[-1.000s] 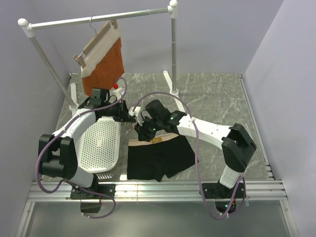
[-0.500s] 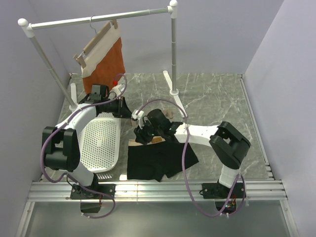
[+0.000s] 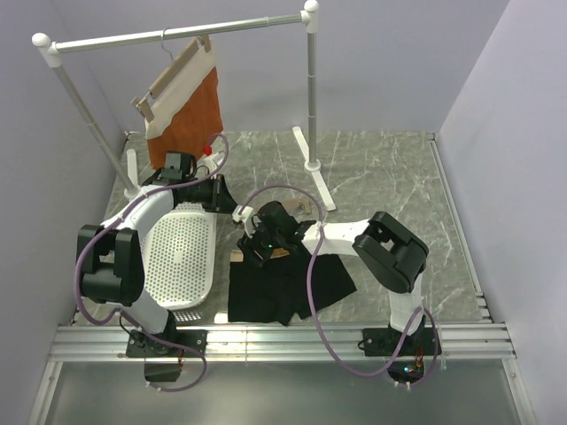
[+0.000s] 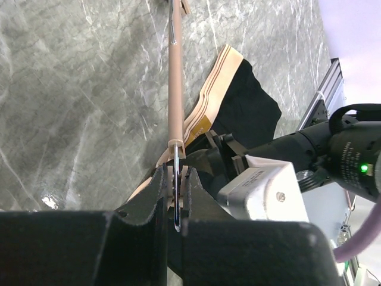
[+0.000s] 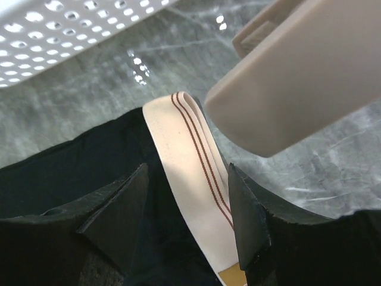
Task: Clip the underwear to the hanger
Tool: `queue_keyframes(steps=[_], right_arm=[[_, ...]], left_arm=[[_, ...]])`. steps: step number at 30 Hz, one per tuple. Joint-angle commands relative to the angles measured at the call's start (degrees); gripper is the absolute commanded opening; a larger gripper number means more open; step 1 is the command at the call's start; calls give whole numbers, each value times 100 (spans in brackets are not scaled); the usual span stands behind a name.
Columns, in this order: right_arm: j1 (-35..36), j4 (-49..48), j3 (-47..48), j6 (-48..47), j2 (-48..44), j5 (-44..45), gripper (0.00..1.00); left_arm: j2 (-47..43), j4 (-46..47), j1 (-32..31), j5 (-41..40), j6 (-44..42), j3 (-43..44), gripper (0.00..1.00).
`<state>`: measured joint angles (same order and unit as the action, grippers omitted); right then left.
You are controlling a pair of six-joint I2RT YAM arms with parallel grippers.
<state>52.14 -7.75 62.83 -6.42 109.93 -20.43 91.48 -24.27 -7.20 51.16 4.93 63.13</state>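
Underwear flat on marble tabletop, toward near edge, just beside white perforated tray; tan waistband on far side. Hanger low over that waistband, running roughly along it.

Left gripper pinched tight on hanger's wire hook, carrying it. Right gripper spread wide, straddling waistband, nothing held; contact with cloth not clear. Wooden clip hanging just above and to one side of waistband, no fabric seen in it.

Progress, as a judgement: early.
- Done: hanger brought to garment, waistband lined up under bar.
- Left: pick up waistband edge, feed into one clip, repeat at other clip. Neither looks attached.

View differences:
- Top external: gives overall layout, plus twin hanger with rust-orange garment on clothes rail. Hides part of hanger bar and both sets of fingertips under arm bodies.
- Left wrist: only view proving grip on hook; also shows bar lying over waistband and right arm's wrist close alongside.
- Right wrist: only view showing open fingers, waistband stripes and gap between clip and fabric. No hook visible there.
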Motion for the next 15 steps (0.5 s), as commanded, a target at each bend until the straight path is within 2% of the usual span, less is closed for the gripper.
queue_keyframes(steps=[1,7,15], right_arm=[[-46,-122,142,-176,55,39,63],[-143,-148,186,-158,187,21,63],[-169,273,204,-360,389,-225,63]], left_arm=[[10,124,26,210,-106,226,0],[-34,247,26,175,-45,111,0],[54,45,43,184,-168,234,0]])
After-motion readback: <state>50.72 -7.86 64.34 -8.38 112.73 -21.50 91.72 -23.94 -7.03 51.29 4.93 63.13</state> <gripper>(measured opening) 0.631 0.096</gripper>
